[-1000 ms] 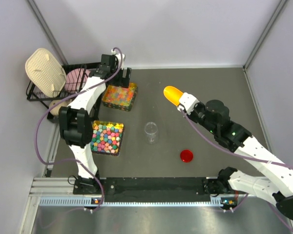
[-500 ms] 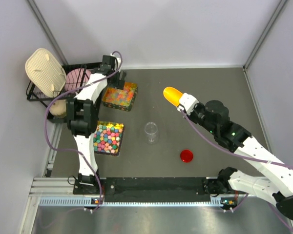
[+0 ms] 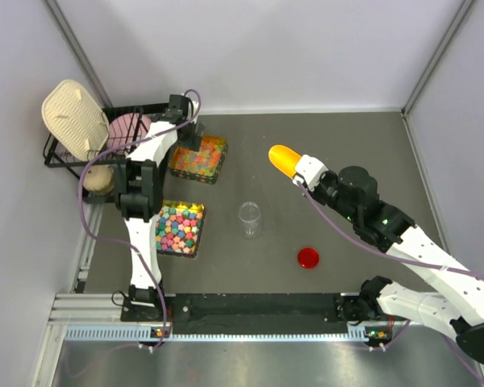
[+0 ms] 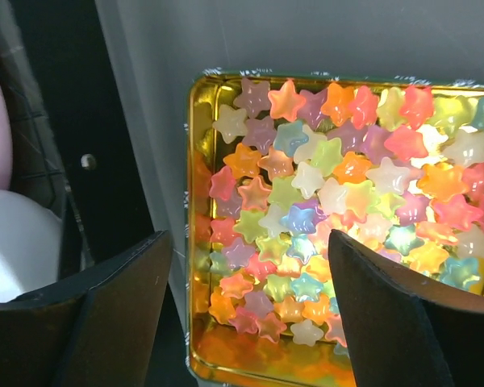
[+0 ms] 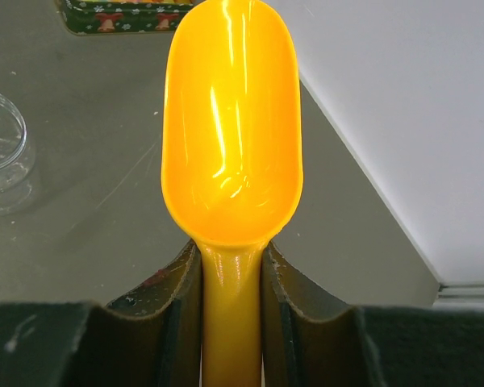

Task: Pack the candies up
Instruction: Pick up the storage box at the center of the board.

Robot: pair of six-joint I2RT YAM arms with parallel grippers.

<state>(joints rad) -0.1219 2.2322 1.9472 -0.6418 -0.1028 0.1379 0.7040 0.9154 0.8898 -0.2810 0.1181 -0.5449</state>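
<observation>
On the grey bench [image 3: 347, 145] stood a clear jar [image 3: 249, 218]. Right of the jar and farther back, the right gripper [image 3: 310, 172] squeezed a yellow scoop [image 3: 285, 157]. Left of the jar, farther still, the left gripper [image 3: 190, 135] hung spread wide over the candies [image 4: 331, 201] in a gold tin [image 4: 195, 161].

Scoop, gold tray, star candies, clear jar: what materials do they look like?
Orange-yellow scoop: looks like moulded plastic, glossy, with soft streak highlights in the bowl.
Gold rectangular tray: likely thin metal tin, mirror finish reflecting the candies.
Small star-shaped candies: translucent, glossy, probably hard sugar or gummy; cannot tell which.
Clear round jar: transparent, plastic or glass, unclear.
</observation>
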